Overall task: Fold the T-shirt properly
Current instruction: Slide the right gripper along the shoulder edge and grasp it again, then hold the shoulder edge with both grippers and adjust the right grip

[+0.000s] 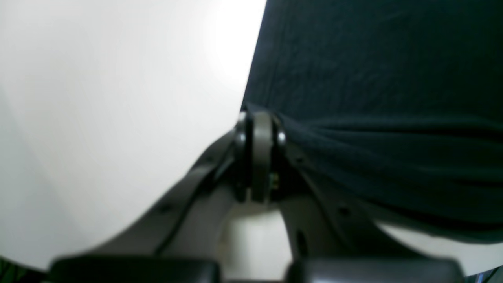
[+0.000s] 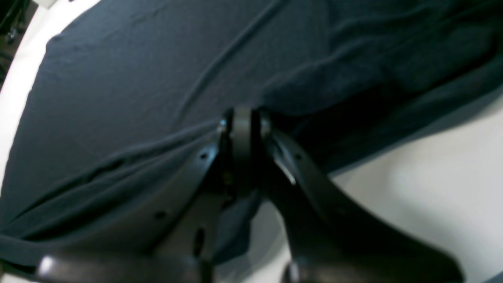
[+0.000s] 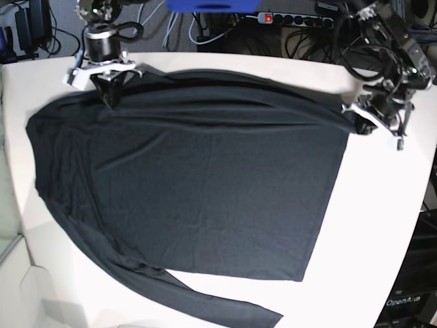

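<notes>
T-shirt [image 3: 205, 178] spread flat on white worktop [image 3: 382, 225]; far edge pinched by left hand [image 3: 356, 117] and right hand [image 3: 109, 99]; cables [image 3: 205, 31] behind.

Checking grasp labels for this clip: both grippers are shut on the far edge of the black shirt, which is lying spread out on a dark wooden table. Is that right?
One thing is off: the table is white, not dark wood, as the base view shows. The rest holds: the left gripper and right gripper are each shut on the far edge of the black shirt, which lies spread out.
</notes>
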Controlling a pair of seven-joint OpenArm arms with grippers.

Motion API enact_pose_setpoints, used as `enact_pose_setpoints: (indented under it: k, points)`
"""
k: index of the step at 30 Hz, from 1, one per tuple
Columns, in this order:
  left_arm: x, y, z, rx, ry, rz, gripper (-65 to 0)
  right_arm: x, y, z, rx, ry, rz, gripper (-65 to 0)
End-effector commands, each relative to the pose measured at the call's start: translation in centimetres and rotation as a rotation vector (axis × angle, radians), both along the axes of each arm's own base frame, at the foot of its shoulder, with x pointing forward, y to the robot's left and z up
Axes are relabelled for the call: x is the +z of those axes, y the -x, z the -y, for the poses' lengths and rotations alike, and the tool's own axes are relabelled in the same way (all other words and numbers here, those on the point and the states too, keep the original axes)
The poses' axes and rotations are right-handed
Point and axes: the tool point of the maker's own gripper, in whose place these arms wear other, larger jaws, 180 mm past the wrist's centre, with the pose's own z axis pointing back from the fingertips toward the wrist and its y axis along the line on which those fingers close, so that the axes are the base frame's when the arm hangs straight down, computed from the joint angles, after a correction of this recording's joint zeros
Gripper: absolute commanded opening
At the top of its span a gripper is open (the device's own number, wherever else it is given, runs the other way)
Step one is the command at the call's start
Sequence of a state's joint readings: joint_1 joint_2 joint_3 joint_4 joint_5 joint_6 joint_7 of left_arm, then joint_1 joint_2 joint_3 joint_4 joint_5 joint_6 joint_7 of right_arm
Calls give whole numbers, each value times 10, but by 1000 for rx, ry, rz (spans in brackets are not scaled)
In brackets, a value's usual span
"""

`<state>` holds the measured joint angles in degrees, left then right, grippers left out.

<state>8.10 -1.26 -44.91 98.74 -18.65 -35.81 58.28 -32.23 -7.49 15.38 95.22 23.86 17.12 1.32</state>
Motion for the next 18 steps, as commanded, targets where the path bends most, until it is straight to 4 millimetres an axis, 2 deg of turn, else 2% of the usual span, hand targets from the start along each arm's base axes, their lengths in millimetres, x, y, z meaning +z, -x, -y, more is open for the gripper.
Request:
enact_pose_setpoints:
  k: [1, 6, 12, 18]
  points:
    - [14, -9, -4, -2, -11, 47, -650, 10, -3, 3, -4, 10, 40, -640]
    - [19, -15, -3, -7, -16, 48, -650, 10, -3, 3, -3, 11, 38, -636]
    - [15, -12, -3, -4, -15, 38, -650, 1, 9, 2, -9, 2, 2, -629]
    - [14, -12, -4, -4, -16, 33, -650, -4, 7, -19, 76, -17, -36, -474]
